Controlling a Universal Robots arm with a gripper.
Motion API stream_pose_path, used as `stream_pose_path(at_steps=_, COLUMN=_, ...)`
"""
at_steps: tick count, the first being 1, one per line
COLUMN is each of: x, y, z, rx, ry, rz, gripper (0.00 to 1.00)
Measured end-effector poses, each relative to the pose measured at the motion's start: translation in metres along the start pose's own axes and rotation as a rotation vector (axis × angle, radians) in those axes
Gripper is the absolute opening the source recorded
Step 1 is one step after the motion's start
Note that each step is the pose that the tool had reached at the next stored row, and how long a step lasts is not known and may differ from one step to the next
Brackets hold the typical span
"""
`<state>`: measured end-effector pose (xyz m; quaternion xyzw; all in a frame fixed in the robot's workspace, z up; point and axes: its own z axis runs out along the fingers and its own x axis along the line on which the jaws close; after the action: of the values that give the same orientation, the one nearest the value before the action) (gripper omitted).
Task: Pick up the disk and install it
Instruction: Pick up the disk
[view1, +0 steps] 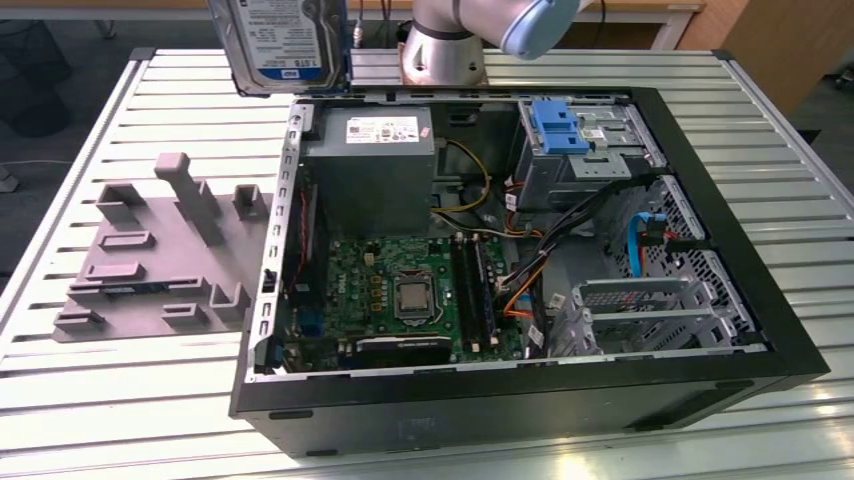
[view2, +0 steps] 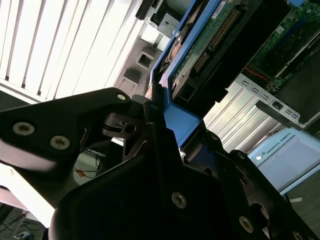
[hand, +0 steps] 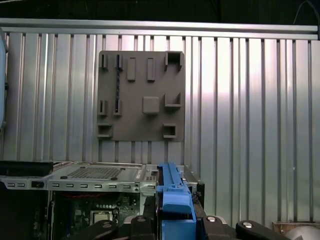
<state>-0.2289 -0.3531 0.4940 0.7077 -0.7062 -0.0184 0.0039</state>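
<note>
The disk (view1: 284, 40) hangs upright in the air above the far corner of the open computer case (view1: 507, 405), on the exterior view's left, with its white-and-blue label facing the camera. In the second wrist view its green circuit-board side (view2: 212, 37) and a blue side rail (view2: 181, 117) run away from the black fingers. My gripper (view2: 176, 125) is shut on the disk across its blue rails. The first wrist view shows the blue rail (hand: 172, 197) edge-on between the gripper (hand: 175, 220) fingers, with the case below.
Inside the case sit a grey power supply (view1: 367, 150), the motherboard (view1: 387, 290), cables, and a bare blue bracket (view1: 554, 125) in the far drive bay. A grey fixture plate (view1: 160, 250) lies on the slatted metal table (view1: 120, 390). The arm's base (view1: 441, 50) stands behind the case.
</note>
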Motion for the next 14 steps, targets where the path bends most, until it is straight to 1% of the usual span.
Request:
stream_pose_path(at_steps=9, x=0.0001, y=-0.0167, z=0.0, rx=0.0, ry=0.0, rz=0.0, gripper=0.36)
stream_pose_path(at_steps=14, x=0.0001, y=-0.0234, z=0.0, rx=0.0001, ry=-0.0001, rz=0.0, gripper=0.36)
